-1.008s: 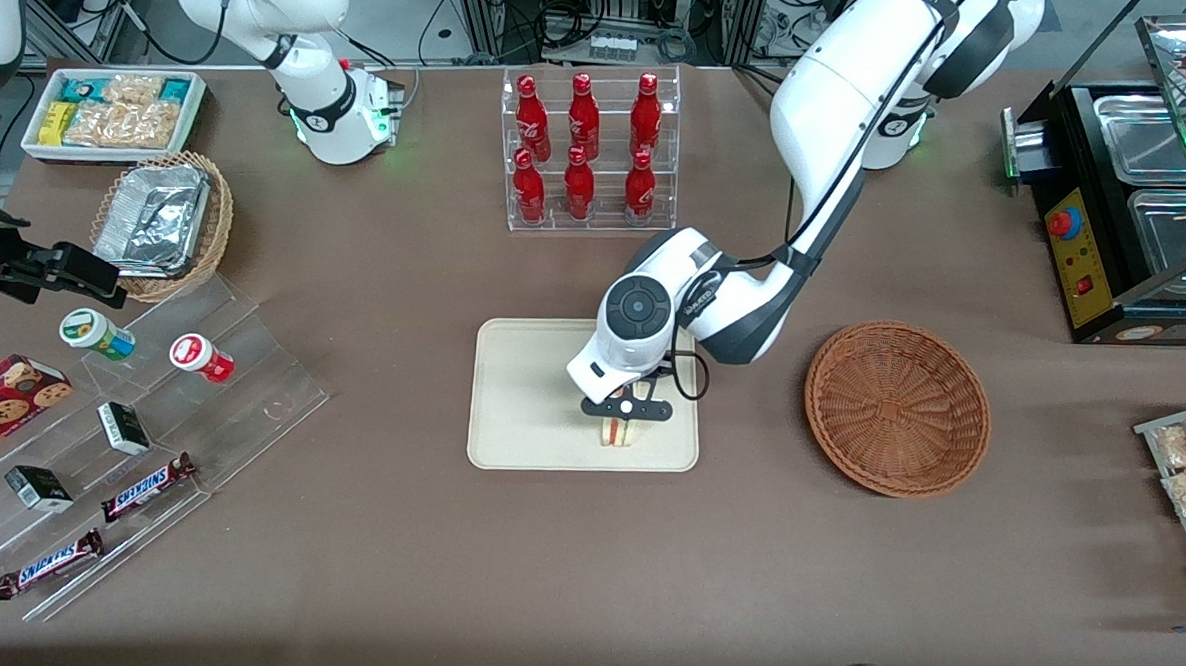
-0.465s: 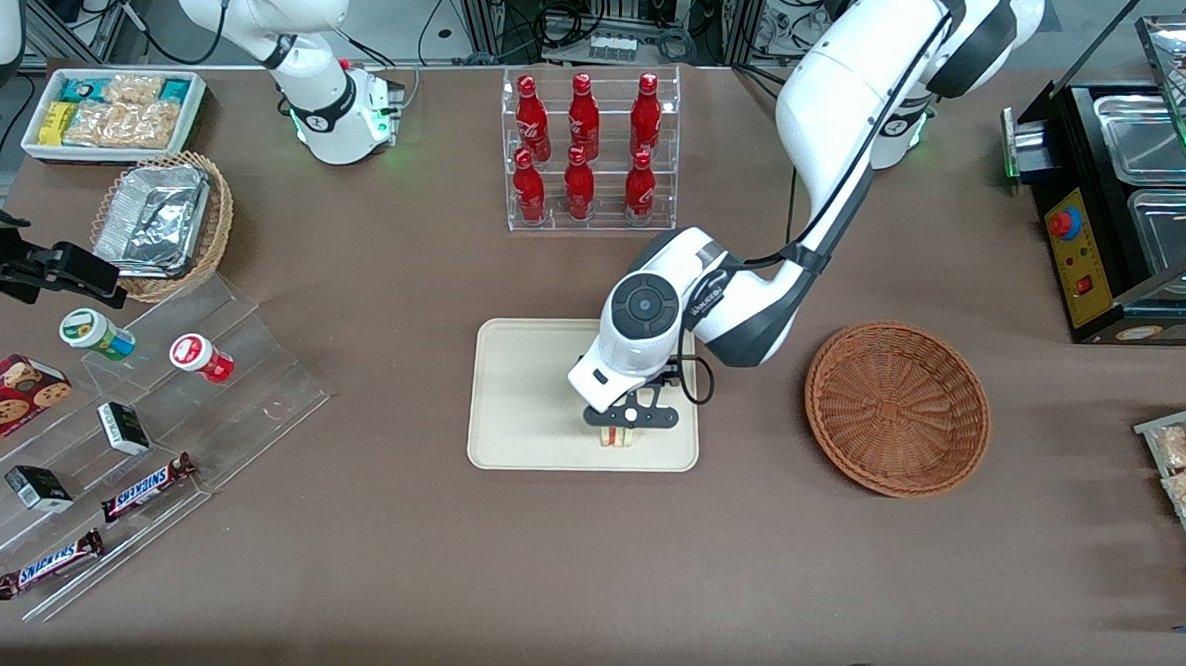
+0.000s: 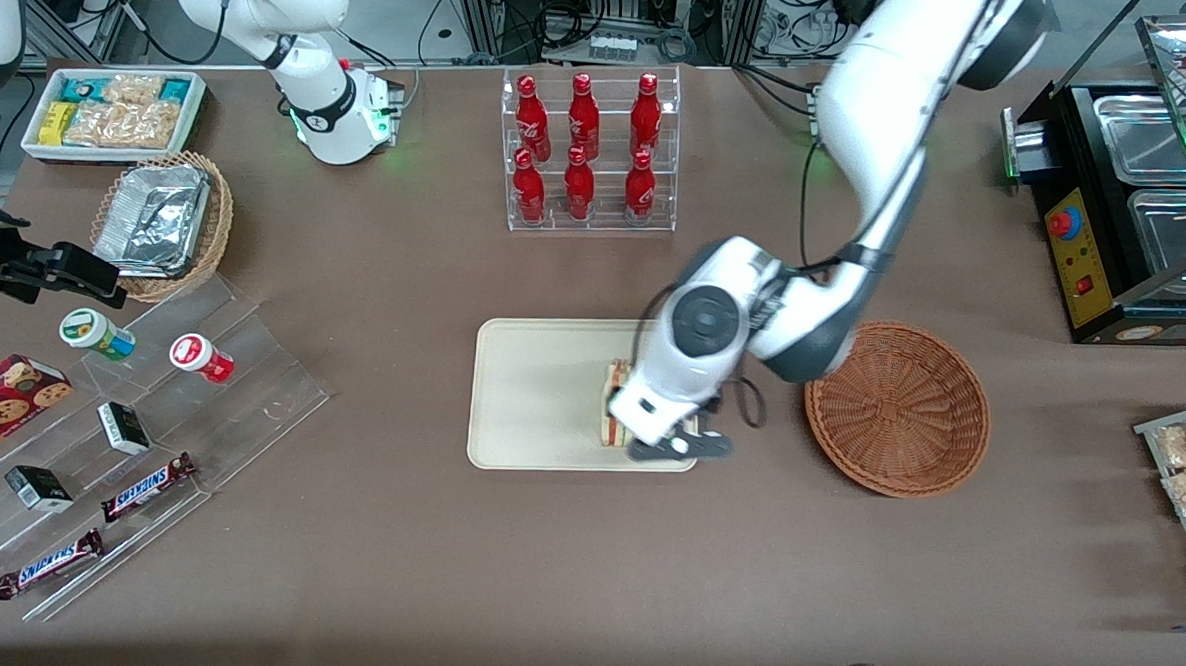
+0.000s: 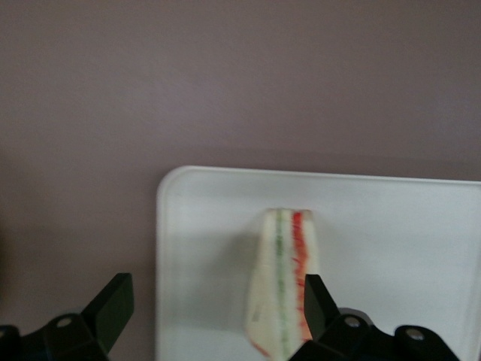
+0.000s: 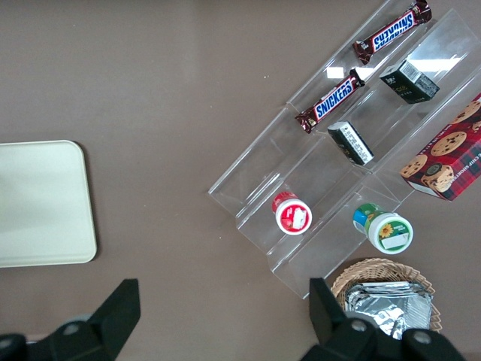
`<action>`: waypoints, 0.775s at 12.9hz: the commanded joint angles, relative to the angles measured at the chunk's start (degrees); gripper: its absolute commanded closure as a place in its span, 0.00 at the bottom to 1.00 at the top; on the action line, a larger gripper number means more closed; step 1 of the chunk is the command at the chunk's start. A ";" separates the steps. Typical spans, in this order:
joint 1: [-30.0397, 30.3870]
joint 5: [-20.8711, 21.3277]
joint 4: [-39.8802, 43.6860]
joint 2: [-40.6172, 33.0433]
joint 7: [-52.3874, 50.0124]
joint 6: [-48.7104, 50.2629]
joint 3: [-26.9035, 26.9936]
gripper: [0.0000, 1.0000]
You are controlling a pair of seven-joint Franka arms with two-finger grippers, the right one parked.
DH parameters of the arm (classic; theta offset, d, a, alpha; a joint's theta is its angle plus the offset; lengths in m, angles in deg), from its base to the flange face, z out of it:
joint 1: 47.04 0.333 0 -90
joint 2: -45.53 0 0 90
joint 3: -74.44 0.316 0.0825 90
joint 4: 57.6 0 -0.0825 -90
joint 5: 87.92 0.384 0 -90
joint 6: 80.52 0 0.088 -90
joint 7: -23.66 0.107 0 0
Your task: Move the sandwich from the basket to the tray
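The sandwich (image 3: 613,404) lies on the tray (image 3: 530,390), in the half toward the working arm's end of the table, its red and green layers showing along the cut edge; so the main part of the job looks done to me, and what is left is only to withdraw. My gripper (image 4: 214,304) hangs above the tray's edge with its two fingers spread wide and nothing between them; in the wrist view the sandwich (image 4: 284,289) stands on its edge on the tray (image 4: 195,226), well below my fingertips. The basket (image 3: 897,407) sits just beside the tray toward the working arm's end, and I see nothing in it.

Around me: a clear rack of red bottles (image 3: 586,153) stands farther from the front camera than the tray, well apart from it; toward the parked arm's end lie a lighter wicker basket with foil (image 3: 162,224), a white bin of snack packets (image 3: 114,112), and a stepped clear stand with chocolate bars (image 3: 146,484). None of these is near my way up, and my fingers are already well clear above the sandwich.
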 commanded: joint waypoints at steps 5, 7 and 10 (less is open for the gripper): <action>11.04 -0.28 -0.86 -6.99 8.77 10.82 -0.89 0.00; 14.28 -2.21 -0.86 -9.80 14.91 15.66 -0.81 0.00; 16.76 -2.22 -1.03 -13.68 18.11 22.08 -0.54 0.00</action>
